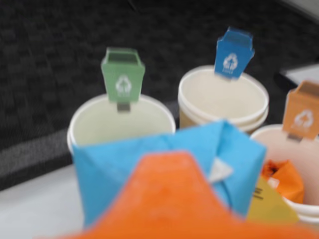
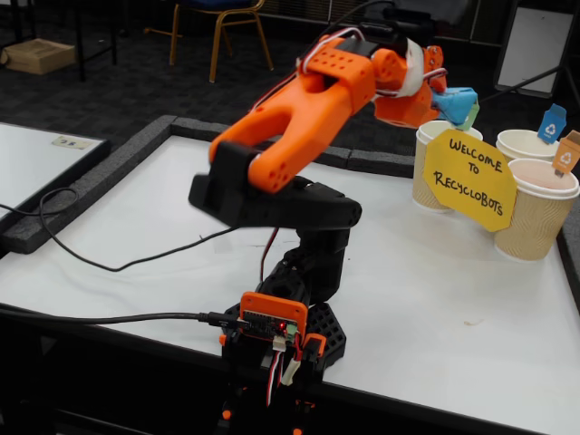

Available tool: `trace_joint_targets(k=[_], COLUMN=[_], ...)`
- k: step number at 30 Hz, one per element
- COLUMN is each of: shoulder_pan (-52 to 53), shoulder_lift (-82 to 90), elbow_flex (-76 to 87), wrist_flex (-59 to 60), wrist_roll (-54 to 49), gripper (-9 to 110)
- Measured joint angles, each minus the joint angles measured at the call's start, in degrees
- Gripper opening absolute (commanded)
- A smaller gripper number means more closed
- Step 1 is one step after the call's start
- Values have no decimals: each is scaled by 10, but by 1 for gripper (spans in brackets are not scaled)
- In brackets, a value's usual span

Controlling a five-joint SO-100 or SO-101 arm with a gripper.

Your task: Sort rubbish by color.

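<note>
A light blue crumpled paper lump, a piece of the rubbish, is held in my orange gripper, which is shut on it and fills the bottom of the wrist view. In the fixed view the gripper holds the lump in the air, just above the nearest beige cup. Beyond the lump in the wrist view stand a green-tagged cup at left, a blue-tagged cup in the middle and an orange-tagged cup at right. Both the green-tagged and blue-tagged cups look empty.
An orange paper lump lies in the orange-tagged cup. A yellow "Welcome to Recyclobots" sign leans in front of the cups. The arm's base stands at the white table's front edge, with black cables trailing left.
</note>
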Motion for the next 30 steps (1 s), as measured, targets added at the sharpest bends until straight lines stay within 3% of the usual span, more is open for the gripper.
trace_joint_targets(k=[16,30], shoulder_pan=[40,71], shoulder_lift=[-370,-617], elbow_flex=[-216,-456], wrist_flex=[-136,-144], wrist_roll=[0,0], gripper=[0,0])
